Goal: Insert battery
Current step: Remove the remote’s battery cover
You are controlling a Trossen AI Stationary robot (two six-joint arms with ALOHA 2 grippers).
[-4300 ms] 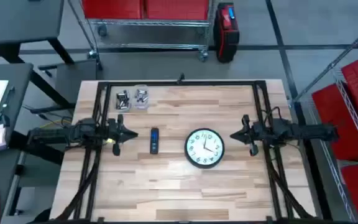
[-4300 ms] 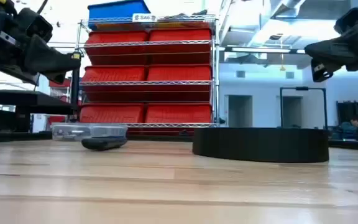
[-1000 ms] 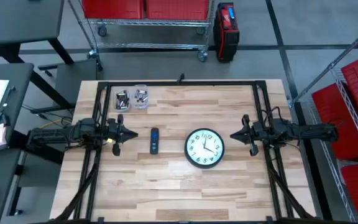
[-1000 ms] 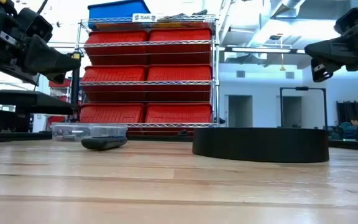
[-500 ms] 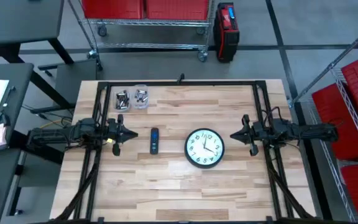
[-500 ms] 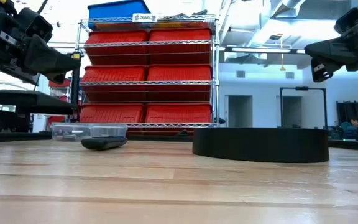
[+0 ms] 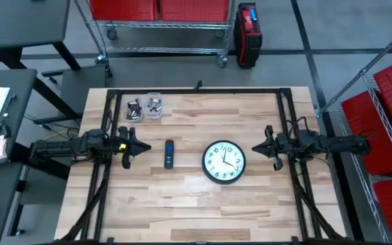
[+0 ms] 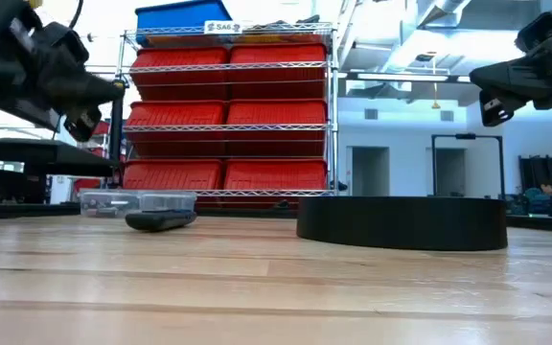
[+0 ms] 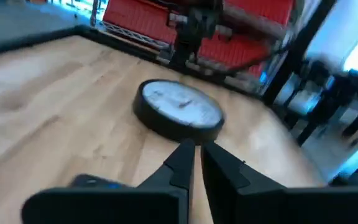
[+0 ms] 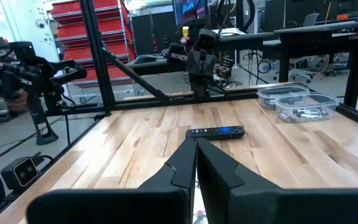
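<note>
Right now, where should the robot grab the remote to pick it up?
Probably across the remote's two long sides, near the middle, coming straight down from above. It lies flat on the table, long and narrow, so the narrow width should fit between the fingers. The left gripper is closest, beside it and apart from it.

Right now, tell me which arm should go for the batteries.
Left, I'd judge. The left hand hovers at the table's left side, nearest the two clear battery tubs and the remote. The right hand waits beyond the clock, farther from both. Both hands are shut and empty.
</note>
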